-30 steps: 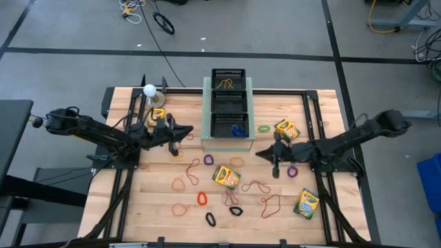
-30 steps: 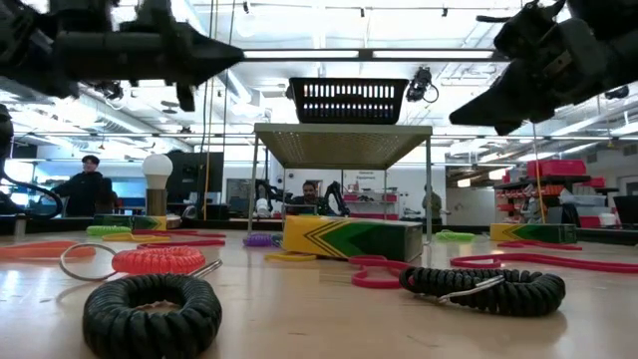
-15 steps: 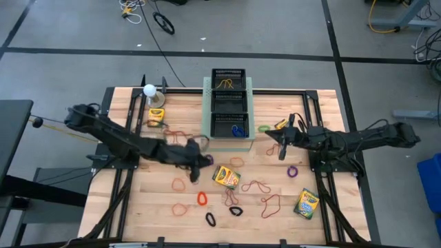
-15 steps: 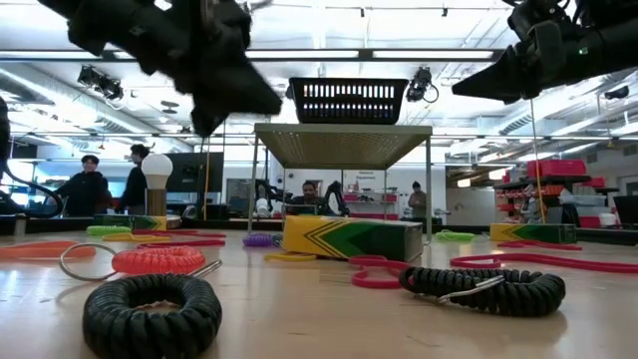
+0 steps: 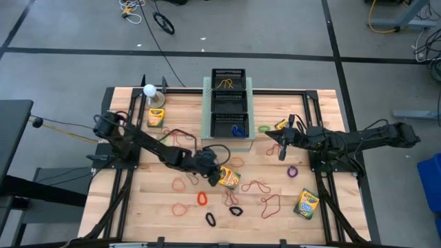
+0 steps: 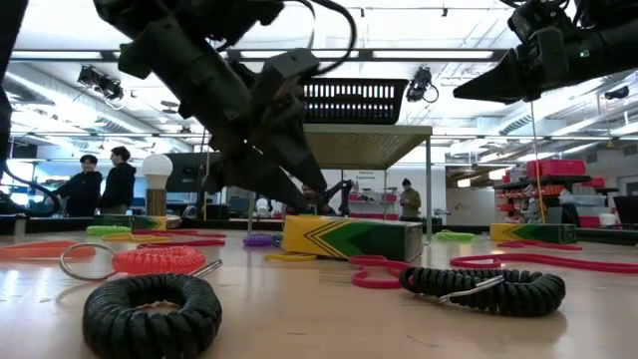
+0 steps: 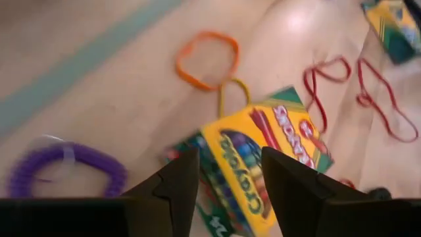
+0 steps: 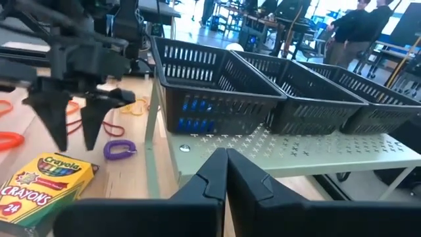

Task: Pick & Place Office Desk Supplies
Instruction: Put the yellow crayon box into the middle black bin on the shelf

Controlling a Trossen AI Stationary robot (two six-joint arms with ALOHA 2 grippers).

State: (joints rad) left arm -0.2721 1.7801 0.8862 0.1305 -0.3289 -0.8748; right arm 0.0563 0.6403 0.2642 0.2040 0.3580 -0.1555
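A yellow-and-green crayon box [image 5: 227, 178] lies flat on the wooden table near its middle. My left gripper [image 5: 216, 174] slants down over that box's left end, open, with both fingers over its top and the tips just above it [image 8: 74, 137]. My right gripper [image 5: 280, 150] hangs shut and empty over the table's right half, pointing at the black mesh trays [image 8: 217, 89]. Rubber bands in red [image 5: 270, 204], orange [image 5: 202, 198], purple [image 5: 292, 171] and black [image 5: 236, 211] lie scattered on the wood.
The trays sit in a row on the pale-green perforated box [image 5: 205, 103] at the far middle. More crayon boxes lie at the far left [image 5: 156, 117], under my right arm [image 5: 286, 127] and at the near right [image 5: 306, 203]. A white ball on a stand [image 5: 149, 90] is at the far left.
My left gripper has swung from the table's far left toward the middle and down over the crayon box. It has tipped from level to slanting down and has opened. My right gripper drew a little toward the far edge and up, then held still, shut.
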